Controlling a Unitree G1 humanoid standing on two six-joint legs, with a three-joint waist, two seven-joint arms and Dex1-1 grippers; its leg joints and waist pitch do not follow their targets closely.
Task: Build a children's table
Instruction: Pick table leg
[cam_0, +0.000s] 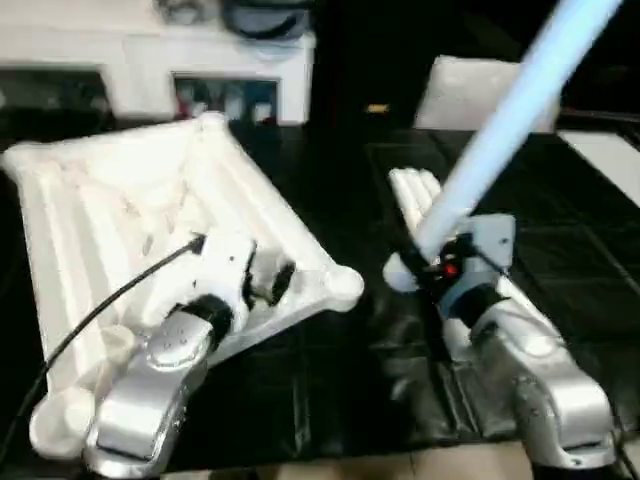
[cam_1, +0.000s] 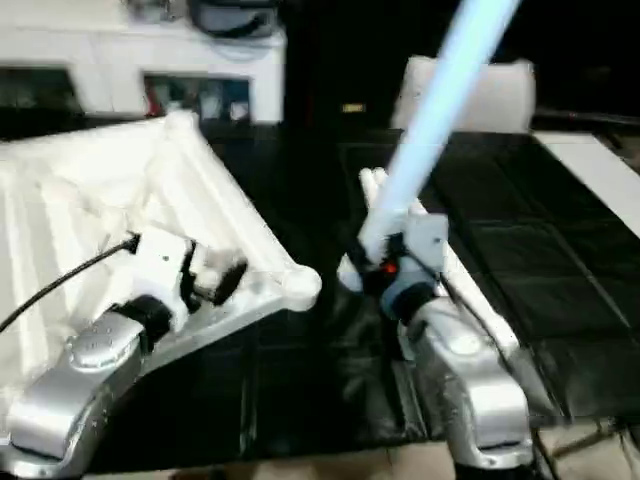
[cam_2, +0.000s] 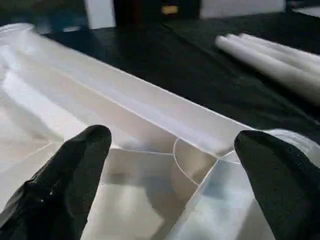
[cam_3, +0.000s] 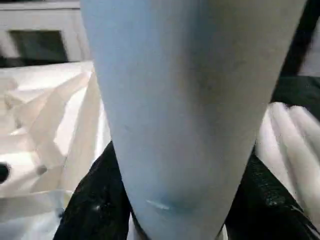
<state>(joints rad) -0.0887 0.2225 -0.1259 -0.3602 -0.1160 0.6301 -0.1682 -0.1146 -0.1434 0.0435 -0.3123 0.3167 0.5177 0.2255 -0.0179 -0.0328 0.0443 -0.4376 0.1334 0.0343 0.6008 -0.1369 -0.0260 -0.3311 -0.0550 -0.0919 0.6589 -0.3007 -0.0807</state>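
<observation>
The tabletop (cam_0: 150, 230) lies ribbed side up on the left of the dark worktop (cam_0: 330, 380), turned at an angle, with a round corner socket (cam_0: 345, 287) pointing toward the middle. The left gripper (cam_2: 170, 165) hovers just above that near corner, its 2 black fingers (cam_2: 75, 170) spread wide and holding nothing; in the left wrist view the curved wall of the socket sits between them, a little below. The right gripper (cam_0: 440, 262) is clamped around the thick end of 1 leg (cam_0: 520, 100), which slants up and away to the right, its far end cut off by the picture's top edge. In the right wrist view the leg hides most of the scene, and the black fingers (cam_3: 90, 200) show on both sides of it. More legs (cam_2: 270, 60) lie side by side on the worktop just behind the right gripper; the arm covers part of them, so their count is unclear. A white cabinet (cam_0: 200, 60) stands beyond the tabletop.
</observation>
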